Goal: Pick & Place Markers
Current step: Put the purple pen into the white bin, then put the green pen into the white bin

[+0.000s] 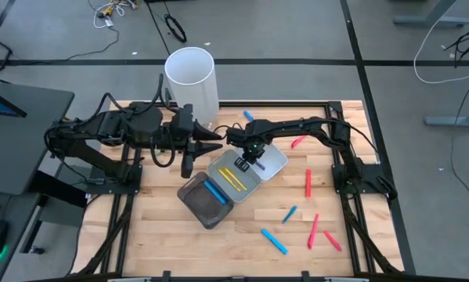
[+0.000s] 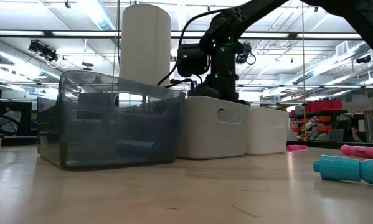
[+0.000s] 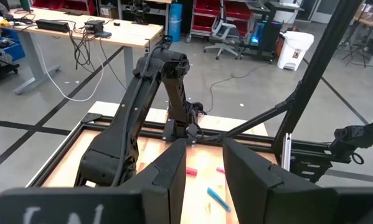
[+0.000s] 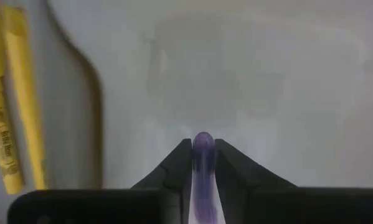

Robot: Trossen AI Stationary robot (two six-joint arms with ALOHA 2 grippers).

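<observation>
My right gripper [image 1: 250, 162] points down into the right white tray [image 1: 275, 157] and is shut on a purple marker [image 4: 203, 155]. Two yellow markers [image 1: 234, 175] lie in the middle tray [image 1: 218, 166], and a blue marker [image 1: 214, 192] lies in the dark tray [image 1: 195, 205]. Red markers [image 1: 308, 182] and blue markers [image 1: 274, 241] lie loose on the wooden table on the right. My left gripper [image 3: 205, 171] hangs open high above the table's left half, beside the tall white cylinder [image 1: 192, 82], with nothing between its fingers. My right gripper pinches the purple marker between its two fingertips [image 4: 177, 163], coming from above and pointing down. The marker runs along the fingers, and its rounded end [image 4: 203, 139] reaches just past them toward the tray floor. I cannot tell whether that end touches the floor.
The three trays stand side by side in a slanting row at the table's middle, seen in the low view as a dark translucent tray [image 2: 111, 124] and white trays [image 2: 214, 127]. A teal marker [image 2: 348, 169] lies near the front. A black frame [image 1: 359, 141] borders the table.
</observation>
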